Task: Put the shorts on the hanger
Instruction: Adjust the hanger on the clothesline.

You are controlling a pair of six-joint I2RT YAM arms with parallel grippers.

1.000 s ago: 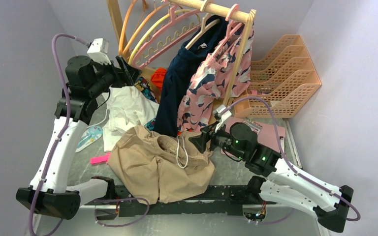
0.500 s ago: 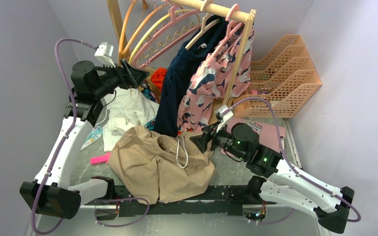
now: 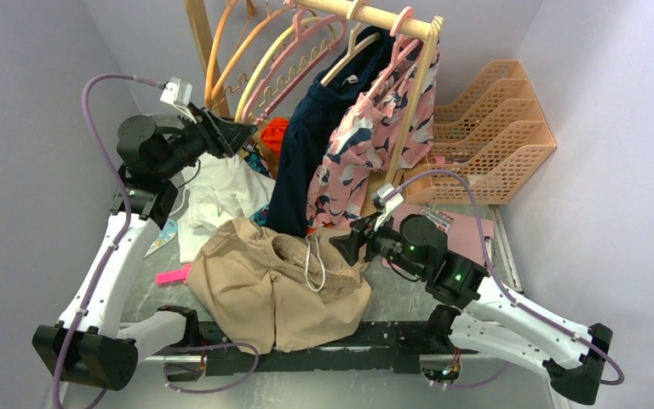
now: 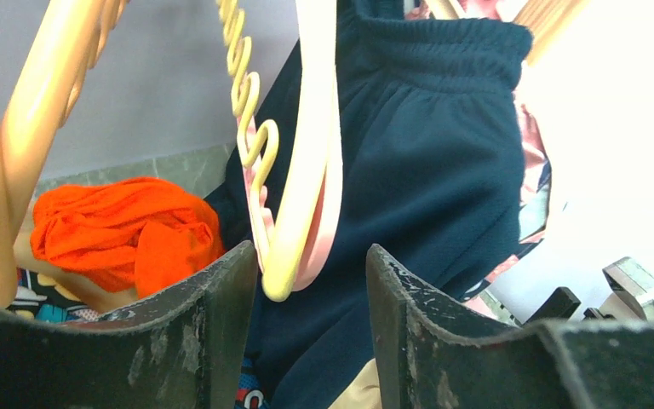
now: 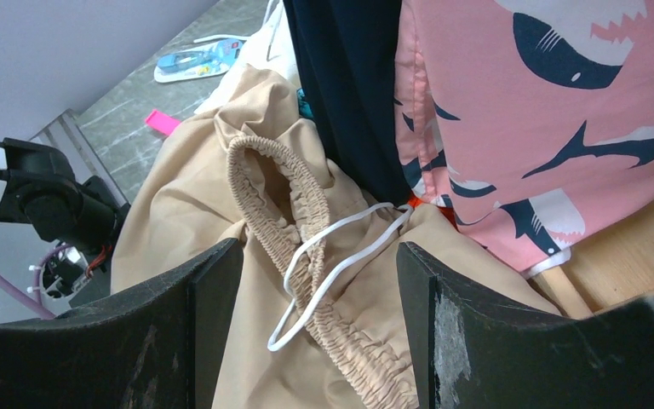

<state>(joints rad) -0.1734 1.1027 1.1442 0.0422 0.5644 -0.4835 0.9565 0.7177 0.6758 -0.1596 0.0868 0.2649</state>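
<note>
The tan shorts [image 3: 264, 290] lie crumpled on the table, waistband and white drawstring [image 3: 313, 260] facing up. The pink hanger [image 3: 300, 53] hangs on the wooden rail, behind a yellow hanger [image 3: 260, 64]. My left gripper [image 3: 232, 133] is raised at the hangers' lower ends. In the left wrist view its jaws [image 4: 311, 256] stand open around the tips of the yellow hanger [image 4: 294, 230] and the pink hanger [image 4: 332, 209], with a gap on the right side. My right gripper [image 3: 345, 241] hovers open over the shorts' elastic waistband [image 5: 264, 204] and drawstring [image 5: 332, 256], holding nothing.
A navy garment [image 3: 306, 145] and a pink shark-print garment [image 3: 366, 145] hang from the rail [image 3: 375, 15]. An orange hanger [image 3: 215, 43], orange cloth [image 3: 274, 132] and white clothing [image 3: 221, 192] sit at the back left. An orange file tray [image 3: 494, 145] stands at the back right.
My left gripper has moved up and right to the hangers' lower ends, and its jaws have narrowed around them. The right arm and the shorts have not moved.
</note>
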